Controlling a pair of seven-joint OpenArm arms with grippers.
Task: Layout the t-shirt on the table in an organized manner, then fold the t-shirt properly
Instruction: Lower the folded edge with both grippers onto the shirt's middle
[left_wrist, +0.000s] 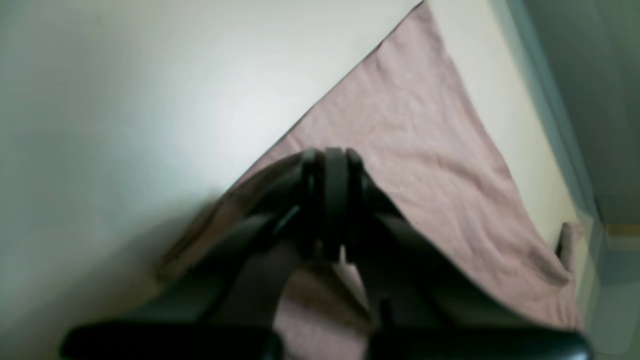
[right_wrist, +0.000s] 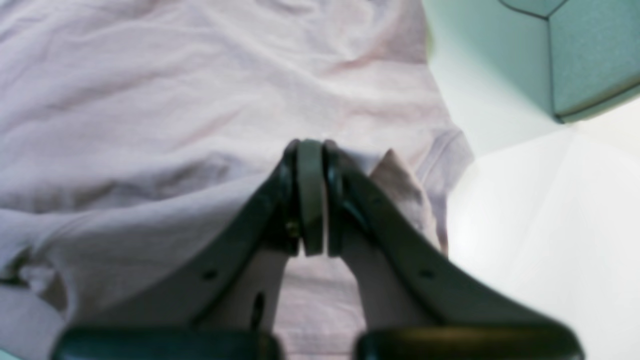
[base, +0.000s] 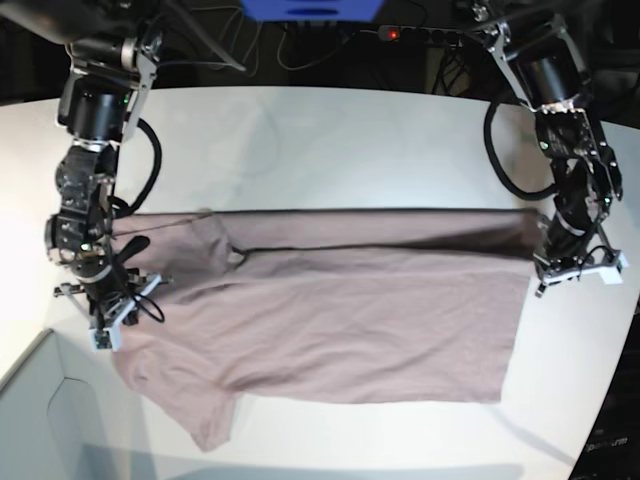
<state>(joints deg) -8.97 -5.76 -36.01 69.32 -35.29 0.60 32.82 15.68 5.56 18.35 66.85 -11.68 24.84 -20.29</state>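
The dusty mauve t-shirt (base: 360, 310) lies spread wide across the white table (base: 330, 150), its far edge pulled into a straight line between the two arms. At the base view's right, my left gripper (base: 543, 258) sits at the shirt's hem end. Seen from the left wrist, the left gripper (left_wrist: 332, 156) is shut, and the t-shirt (left_wrist: 425, 150) rises up to its tips over the table (left_wrist: 125, 100). My right gripper (base: 125, 268) is at the sleeve end. Its wrist view shows the right gripper (right_wrist: 311, 150) shut, with the t-shirt (right_wrist: 150, 100) bunched against its fingers.
A pale grey-blue box (base: 40, 420) stands at the near left corner, close beside the right gripper, and its corner shows as the box (right_wrist: 590, 50). The table edge (left_wrist: 550, 125) runs just beyond the shirt's corner. Cables and a power strip (base: 400, 35) lie behind the table.
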